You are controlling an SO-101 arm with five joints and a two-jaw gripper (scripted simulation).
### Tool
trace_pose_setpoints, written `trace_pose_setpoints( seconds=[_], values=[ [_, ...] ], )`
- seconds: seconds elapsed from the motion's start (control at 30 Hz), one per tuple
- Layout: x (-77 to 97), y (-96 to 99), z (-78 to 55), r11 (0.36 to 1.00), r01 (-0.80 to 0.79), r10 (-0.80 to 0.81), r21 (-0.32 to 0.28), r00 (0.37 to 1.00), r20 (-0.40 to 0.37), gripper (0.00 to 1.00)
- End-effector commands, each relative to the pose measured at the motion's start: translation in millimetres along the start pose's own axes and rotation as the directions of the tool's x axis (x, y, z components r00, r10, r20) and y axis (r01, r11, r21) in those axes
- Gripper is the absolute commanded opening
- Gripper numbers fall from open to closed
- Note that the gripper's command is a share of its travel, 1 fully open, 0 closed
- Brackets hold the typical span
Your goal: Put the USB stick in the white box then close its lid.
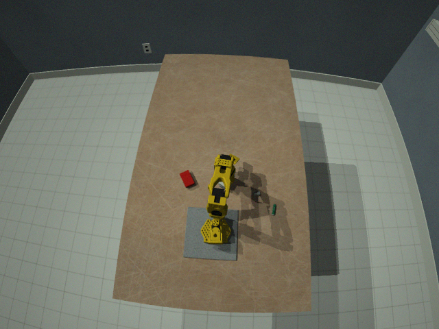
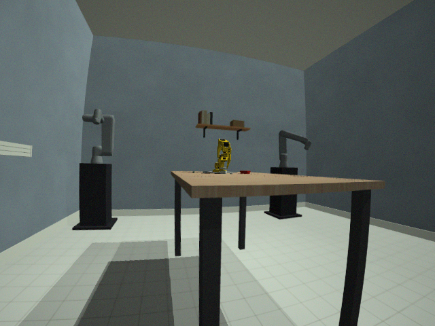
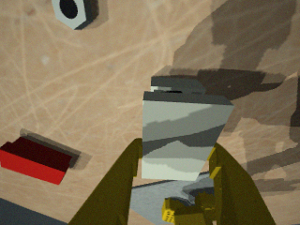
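Observation:
In the wrist view my gripper (image 3: 175, 164) is shut on a flat white piece, which looks like the white lid (image 3: 183, 136), and holds it above the table between the yellow fingers. Just beyond its far edge a grey-white part with a dark gap (image 3: 177, 84) shows; most of it is hidden, and I cannot tell if it is the box. In the top view a bit of white (image 1: 221, 184) shows through the yellow arm (image 1: 219, 191). A small green stick-shaped object (image 1: 274, 209) lies on the table right of the arm. I cannot tell if it is the USB stick.
A red block (image 1: 186, 177) (image 3: 35, 159) lies left of the arm. A grey nut (image 1: 256, 194) (image 3: 75, 11) lies to the right, in the arm's shadow. The arm's base stands on a grey mat (image 1: 210, 234).

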State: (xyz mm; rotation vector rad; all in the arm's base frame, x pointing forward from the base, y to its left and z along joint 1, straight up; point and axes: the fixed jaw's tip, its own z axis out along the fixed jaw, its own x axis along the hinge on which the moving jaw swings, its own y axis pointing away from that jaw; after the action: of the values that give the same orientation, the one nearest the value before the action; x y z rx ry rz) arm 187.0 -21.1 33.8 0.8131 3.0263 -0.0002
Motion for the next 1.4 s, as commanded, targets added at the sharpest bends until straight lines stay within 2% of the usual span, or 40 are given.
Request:
trace_pose_setpoints(
  seconds=[0.0, 1.37],
  values=[
    [0.2, -1.2, 0.1, 1.000, -0.014, 0.014, -0.003, 1.000, 0.004, 0.22],
    [0.2, -1.2, 13.5, 1.000, -0.014, 0.014, -0.003, 1.000, 0.004, 0.22]
  ],
)
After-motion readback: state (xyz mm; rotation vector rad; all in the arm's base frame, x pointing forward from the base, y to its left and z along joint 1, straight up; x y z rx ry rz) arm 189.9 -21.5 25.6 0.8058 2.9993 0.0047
